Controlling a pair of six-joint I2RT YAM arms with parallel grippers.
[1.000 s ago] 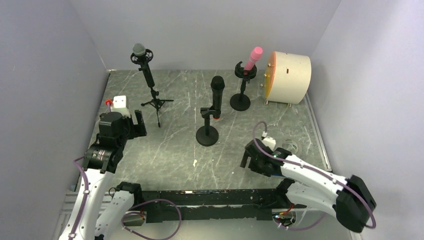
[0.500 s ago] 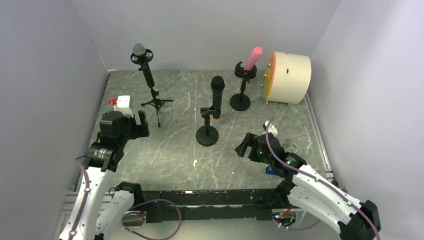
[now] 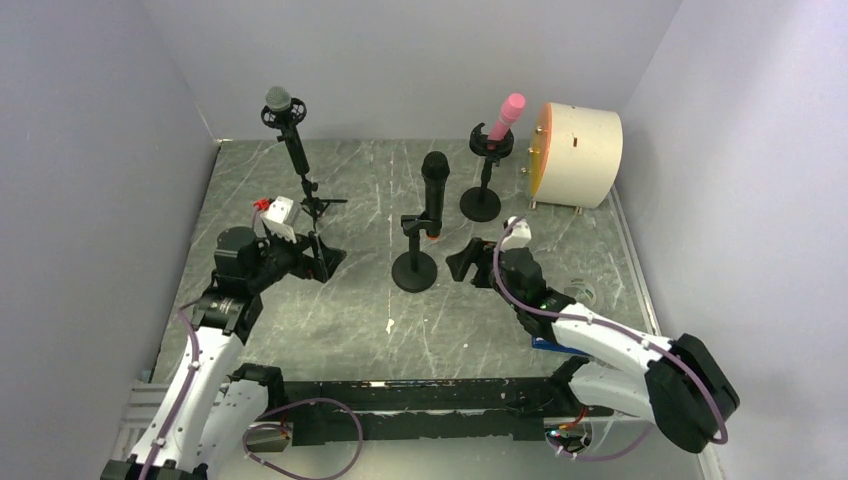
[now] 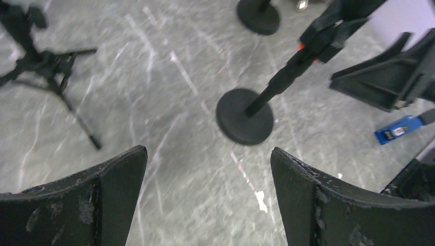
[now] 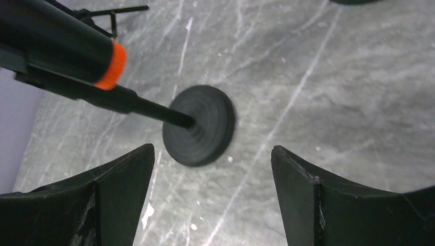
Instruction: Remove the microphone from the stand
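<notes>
Right tool point(image 5: 213, 154) open, empty; black microphone point(image 5: 51, 43) ahead and left of it, seated in round-base stand point(image 5: 199, 124). Left tool point(image 4: 208, 156) open, empty; tripod stand point(image 4: 46, 59) ahead-left. Risk: sideways pull on microphone tips unbraced round-base stand; careless sweep snags tripod stand.

Looks like a robotics lab test cell. Closed in by plain pale walls point(image 3: 90, 150) on three sides, floored with a grey marble-patterned worktop point(image 3: 350, 300). Fitted with a left arm point(image 3: 195, 365) and right arm point(image 3: 610, 345), white, bolted to a black rail point(image 3: 420, 395), trailing purple cables point(image 3: 318, 402). Staged with props: black microphone point(image 3: 434, 185) on its stand point(image 3: 414, 270) just left of the right gripper point(image 3: 458, 262), pink microphone point(image 3: 508, 112) and cream drum point(image 3: 580, 155) beyond it.
</notes>
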